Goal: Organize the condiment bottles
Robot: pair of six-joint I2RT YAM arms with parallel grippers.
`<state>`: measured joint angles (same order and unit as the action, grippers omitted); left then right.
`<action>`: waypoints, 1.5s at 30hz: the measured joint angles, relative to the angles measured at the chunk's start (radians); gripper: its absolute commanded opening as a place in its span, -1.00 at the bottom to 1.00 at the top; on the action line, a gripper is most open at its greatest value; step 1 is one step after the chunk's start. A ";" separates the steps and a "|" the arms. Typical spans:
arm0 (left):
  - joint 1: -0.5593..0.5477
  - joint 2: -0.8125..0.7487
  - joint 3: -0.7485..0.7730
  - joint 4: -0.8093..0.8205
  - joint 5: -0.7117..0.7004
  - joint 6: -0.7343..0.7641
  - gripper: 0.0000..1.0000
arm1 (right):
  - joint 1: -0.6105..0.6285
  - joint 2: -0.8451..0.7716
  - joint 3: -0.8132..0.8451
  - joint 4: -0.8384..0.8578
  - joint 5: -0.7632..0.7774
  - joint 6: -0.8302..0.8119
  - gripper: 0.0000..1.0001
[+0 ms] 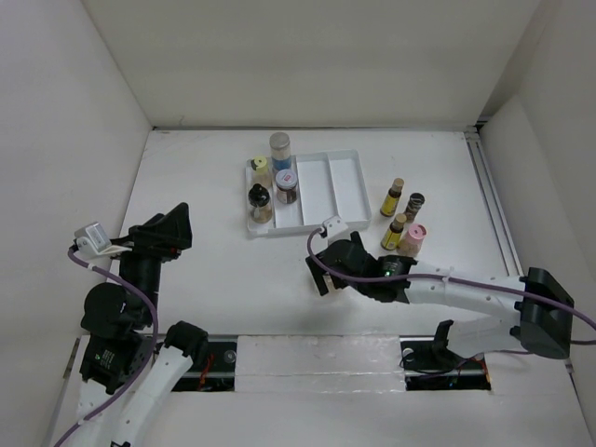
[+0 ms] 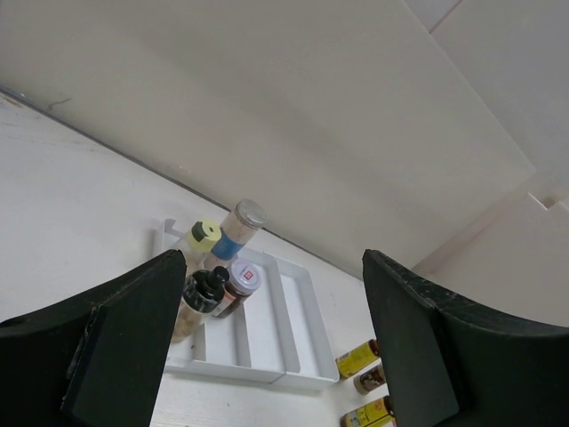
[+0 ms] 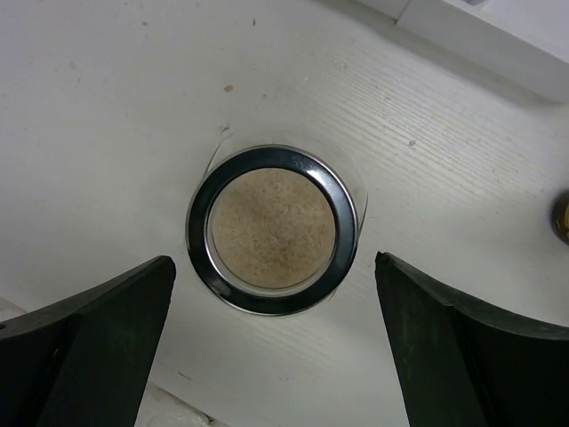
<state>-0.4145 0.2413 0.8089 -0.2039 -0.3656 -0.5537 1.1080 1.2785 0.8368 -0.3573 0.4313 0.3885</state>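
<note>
Right claw (image 3: 274,271) spread wide, directly over silver-rimmed jar (image 3: 271,229) of tan contents upright on worktop (image 3: 107,107). Left claw (image 2: 273,262) spread, facing white tray (image 2: 267,331).

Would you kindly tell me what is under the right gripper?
A silver-rimmed jar of tan granules stands on the table below the open right gripper. Its sides are hidden; in the top view the gripper covers it.
</note>
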 measured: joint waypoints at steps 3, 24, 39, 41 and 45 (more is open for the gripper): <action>0.000 0.000 0.000 0.002 0.000 0.000 0.54 | 0.010 0.022 0.006 -0.011 0.031 0.017 1.00; 0.000 0.000 0.000 0.005 0.010 0.000 0.54 | 0.011 0.147 0.045 0.061 0.119 -0.020 0.98; 0.000 0.000 0.000 0.005 0.015 0.000 0.54 | -0.056 0.149 0.067 0.140 0.095 -0.070 0.48; 0.000 0.000 0.000 0.005 0.015 0.000 0.54 | -0.060 0.150 0.067 0.146 0.095 -0.072 0.48; 0.000 0.000 0.000 0.005 0.015 0.000 0.54 | -0.061 0.151 0.067 0.149 0.087 -0.079 0.68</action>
<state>-0.4145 0.2413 0.8089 -0.1989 -0.3508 -0.5541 1.0470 1.4300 0.9039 -0.2081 0.5186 0.3099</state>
